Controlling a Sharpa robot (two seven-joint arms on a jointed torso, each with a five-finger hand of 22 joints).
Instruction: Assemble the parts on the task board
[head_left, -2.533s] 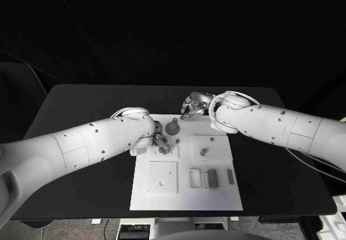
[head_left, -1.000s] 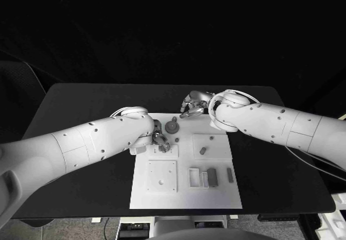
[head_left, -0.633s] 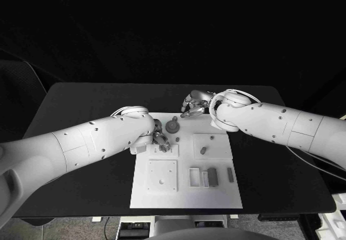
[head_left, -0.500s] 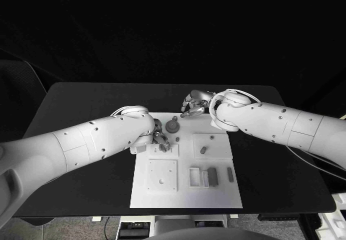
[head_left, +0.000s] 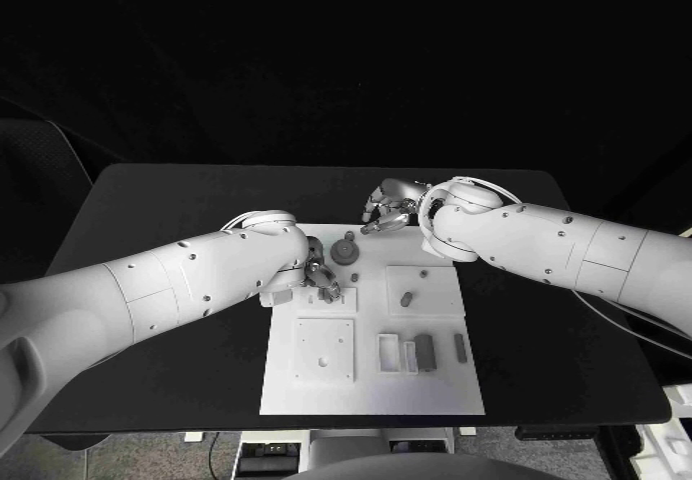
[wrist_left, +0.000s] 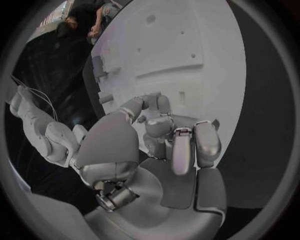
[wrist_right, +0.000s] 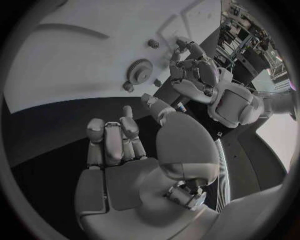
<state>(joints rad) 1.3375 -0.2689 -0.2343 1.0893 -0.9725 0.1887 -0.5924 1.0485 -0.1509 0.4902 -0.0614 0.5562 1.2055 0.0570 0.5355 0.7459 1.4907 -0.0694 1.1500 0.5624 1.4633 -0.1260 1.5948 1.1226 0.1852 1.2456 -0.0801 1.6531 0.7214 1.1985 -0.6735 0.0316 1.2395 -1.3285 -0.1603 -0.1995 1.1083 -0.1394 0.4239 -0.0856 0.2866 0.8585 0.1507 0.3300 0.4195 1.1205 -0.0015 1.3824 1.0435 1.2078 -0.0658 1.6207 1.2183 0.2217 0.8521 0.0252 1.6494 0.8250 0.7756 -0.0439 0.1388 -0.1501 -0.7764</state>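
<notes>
The white task board (head_left: 433, 390) lies mid-table. A grey gear (head_left: 345, 254) sits near its far edge, also seen in the right wrist view (wrist_right: 140, 72), with a small peg (head_left: 353, 266) beside it. My left hand (head_left: 320, 279) rests with curled fingers (wrist_left: 181, 147) on the board just left of the gear; whether anything is between them is hidden. My right hand (head_left: 387, 208) hovers at the board's far edge beyond the gear, its fingers (wrist_right: 112, 137) extended and nothing in them.
Two small grey pieces (head_left: 407, 299) lie on a raised square right of the left hand. Nearer me are a square plate (head_left: 325, 350), a white slot block (head_left: 389, 355) and two grey bars (head_left: 424, 353). Black table (head_left: 173, 230) surrounds the board.
My right hand has stayed still at the board's far edge. The left hand and the parts have stayed put.
</notes>
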